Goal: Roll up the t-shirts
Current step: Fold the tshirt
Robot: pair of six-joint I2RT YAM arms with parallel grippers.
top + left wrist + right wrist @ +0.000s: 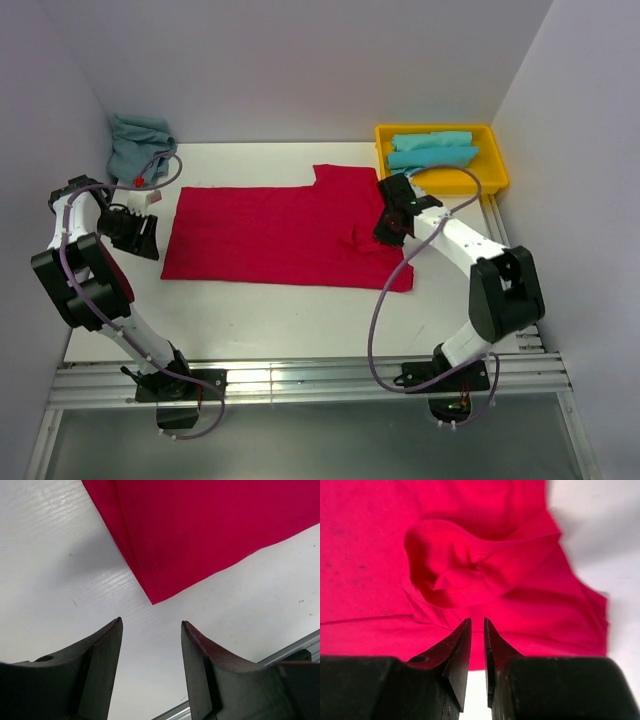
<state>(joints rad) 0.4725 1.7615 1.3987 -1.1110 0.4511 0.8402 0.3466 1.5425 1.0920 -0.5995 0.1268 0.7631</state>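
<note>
As it lies flat, red t-shirt (270,235) bunches, prob. at collar; L end effector (151,622) wide apart, R end effector (477,622) barely apart.

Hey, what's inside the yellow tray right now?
Light turquoise t-shirts, seemingly two rolled bundles side by side, lie in the yellow tray. Whatever is beneath them is covered, so I cannot tell.

Overhead, wrists far apart; share red t-shirt (280,235)
</note>
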